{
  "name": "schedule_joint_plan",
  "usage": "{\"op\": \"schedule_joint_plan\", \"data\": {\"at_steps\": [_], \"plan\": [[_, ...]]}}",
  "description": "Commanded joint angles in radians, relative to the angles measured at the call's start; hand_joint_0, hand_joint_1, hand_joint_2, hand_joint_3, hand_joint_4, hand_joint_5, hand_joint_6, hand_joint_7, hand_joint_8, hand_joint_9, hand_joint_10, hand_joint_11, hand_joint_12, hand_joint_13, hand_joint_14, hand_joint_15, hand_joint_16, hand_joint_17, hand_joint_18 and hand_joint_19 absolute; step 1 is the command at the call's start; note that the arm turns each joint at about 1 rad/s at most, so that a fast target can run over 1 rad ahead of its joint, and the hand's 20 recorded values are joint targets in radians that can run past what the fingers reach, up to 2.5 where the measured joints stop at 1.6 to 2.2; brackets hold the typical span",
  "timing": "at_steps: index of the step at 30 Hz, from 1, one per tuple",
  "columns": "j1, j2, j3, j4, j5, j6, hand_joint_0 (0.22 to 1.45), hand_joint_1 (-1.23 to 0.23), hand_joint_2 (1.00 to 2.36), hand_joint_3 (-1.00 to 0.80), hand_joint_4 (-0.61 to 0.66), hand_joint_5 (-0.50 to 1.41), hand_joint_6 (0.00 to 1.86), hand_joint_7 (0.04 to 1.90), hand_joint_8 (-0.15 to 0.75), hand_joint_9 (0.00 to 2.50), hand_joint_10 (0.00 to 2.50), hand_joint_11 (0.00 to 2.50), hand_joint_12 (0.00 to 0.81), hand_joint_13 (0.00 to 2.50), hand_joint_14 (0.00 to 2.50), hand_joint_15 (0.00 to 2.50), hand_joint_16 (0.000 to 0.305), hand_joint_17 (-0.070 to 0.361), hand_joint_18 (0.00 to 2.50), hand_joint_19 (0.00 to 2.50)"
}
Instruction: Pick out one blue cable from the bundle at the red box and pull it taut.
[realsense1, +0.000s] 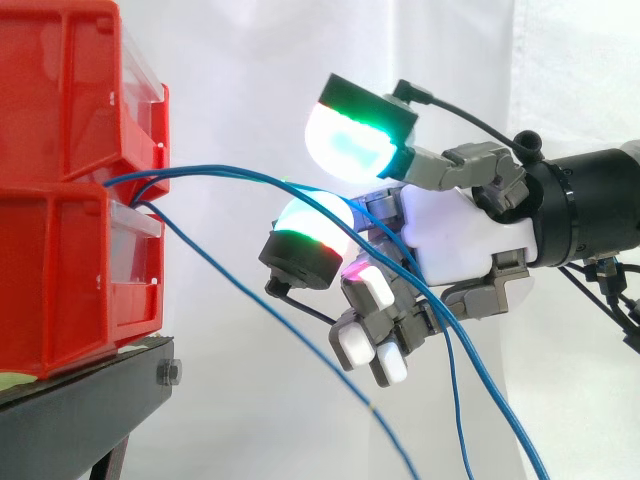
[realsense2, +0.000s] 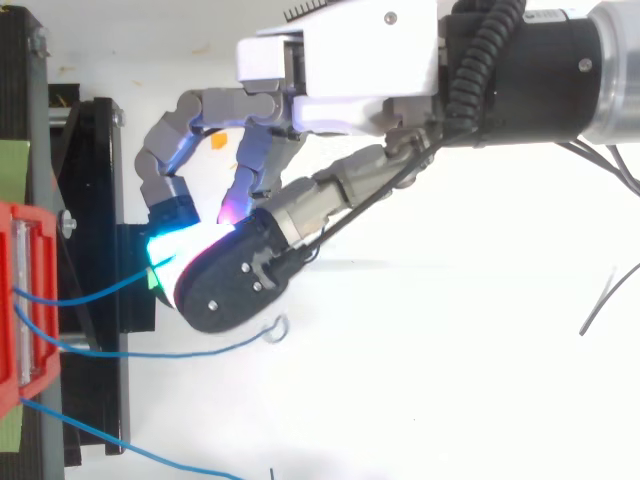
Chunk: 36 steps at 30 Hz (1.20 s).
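Thin blue cables (realsense1: 270, 312) come out of the front of the stacked red boxes (realsense1: 70, 280). One blue cable (realsense1: 240, 171) bows sideways, maybe still slack. The others hang down loose.

This looks like a robotics lab, set up as a test rig. A plain white curtain (realsense1: 250, 60) closes off the whole background. Stacked red bins (realsense1: 60, 200) sit on a black stand (realsense1: 80, 410) with a hex bolt (realsense1: 170, 373) at its edge. Thin blue cables (realsense1: 230, 172) trail from the bins, and a robot hand (realsense1: 460, 235) on an industrial arm (realsense2: 540, 70) reaches in from the side.
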Motion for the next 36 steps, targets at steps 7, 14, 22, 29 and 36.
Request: {"op": "schedule_joint_plan", "data": {"at_steps": [7,14,22,29,36], "plan": [[0.001,0.000,0.001,0.000,-0.002,0.000,0.59,-0.53,1.01,-0.39,0.03,-0.12,0.87,1.13,0.276,1.21,0.02,0.49,0.371,0.94,0.02,0.43,0.047,0.105,0.82,0.68],[0.000,0.000,0.001,0.000,0.000,0.000,0.56,-0.66,1.02,-0.15,0.03,-0.12,0.88,1.23,0.289,1.22,0.02,0.50,0.377,0.95,0.02,0.43,0.048,0.108,0.84,0.67],[0.000,0.000,-0.001,0.000,0.000,0.000,0.59,-0.79,1.03,-0.03,0.04,-0.13,0.91,1.23,0.283,1.18,0.02,0.51,0.372,0.93,0.02,0.44,0.048,0.108,0.83,0.66],[0.000,0.000,-0.001,-0.002,0.000,0.002,0.60,-0.78,1.03,-0.05,0.06,-0.13,0.91,1.22,0.283,1.18,0.02,0.51,0.376,0.93,0.02,0.43,0.048,0.108,0.83,0.66],[0.000,0.025,-0.004,-0.023,0.002,-0.006,0.60,-0.78,1.03,-0.04,0.06,-0.13,0.91,1.23,0.283,1.18,0.02,0.50,0.375,0.93,0.02,0.42,0.048,0.108,0.83,0.65]]}}
